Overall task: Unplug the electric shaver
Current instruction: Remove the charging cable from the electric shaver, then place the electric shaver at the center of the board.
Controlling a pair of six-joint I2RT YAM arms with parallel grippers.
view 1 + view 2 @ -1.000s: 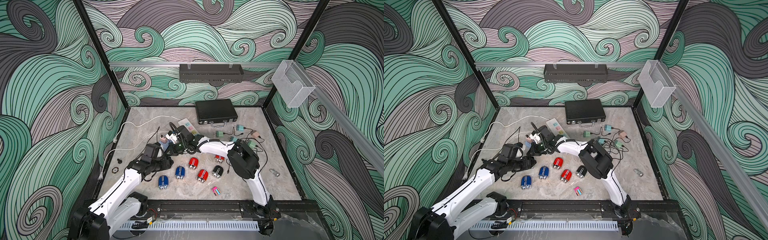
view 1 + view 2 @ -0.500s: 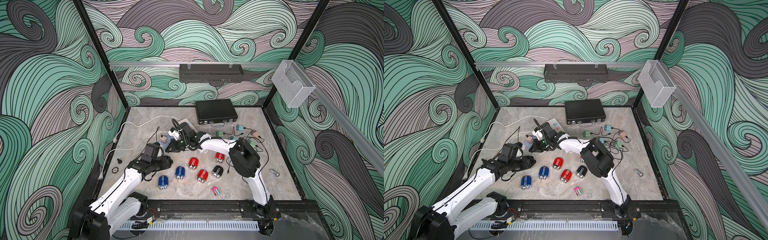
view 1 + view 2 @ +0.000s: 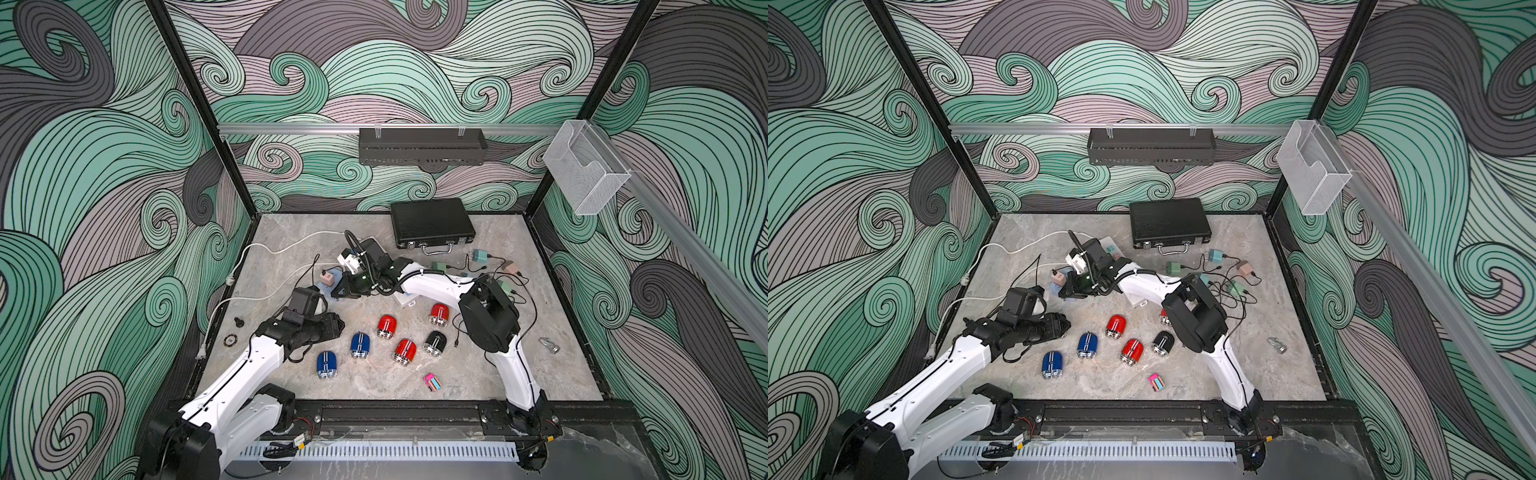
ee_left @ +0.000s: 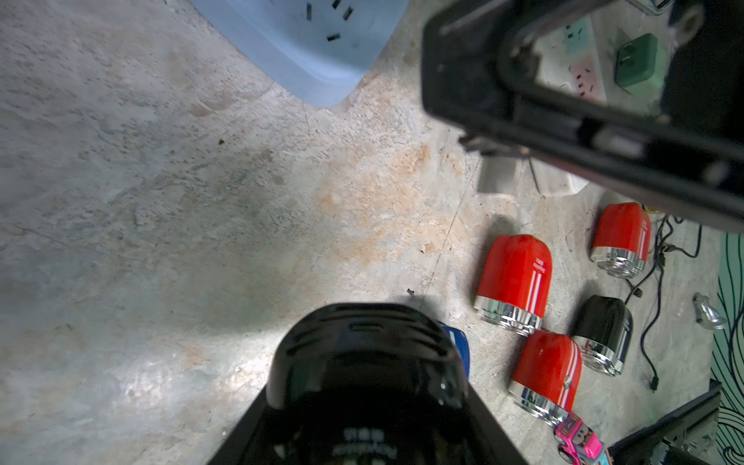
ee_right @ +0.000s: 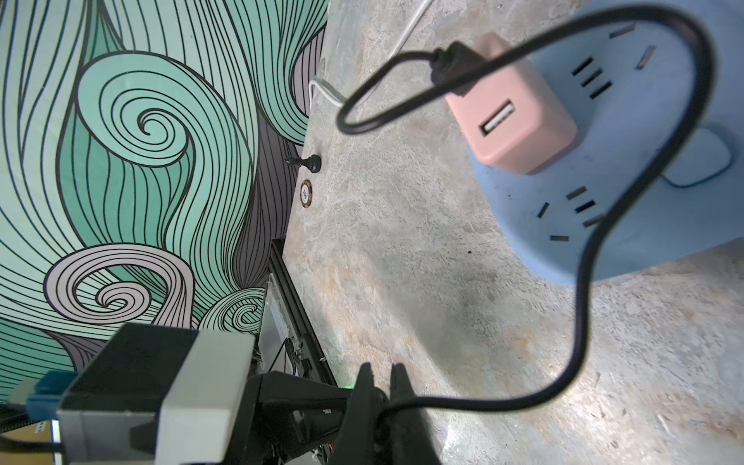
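Left gripper [image 3: 333,326]: clamped on the black electric shaver [image 4: 366,354], at nine o'clock from the table's [image 3: 478,374] centre; the shaver's charging slot is exposed.
Right gripper [image 5: 380,374]: pinched tight on the black cable [image 5: 579,322], at twelve o'clock of the left gripper in both top views.
Cable: loops up to the pink USB charger [image 5: 519,116], which is plugged into the blue power strip [image 5: 644,209].
Nearby: a red shaver [image 3: 386,326] lies at three o'clock of the left gripper.

The black shaver [image 4: 368,362] and blue power strip [image 4: 306,44] run off the left wrist view's edges, and the blurred cable [image 5: 582,306] ends unseen inside the right gripper [image 5: 380,378].
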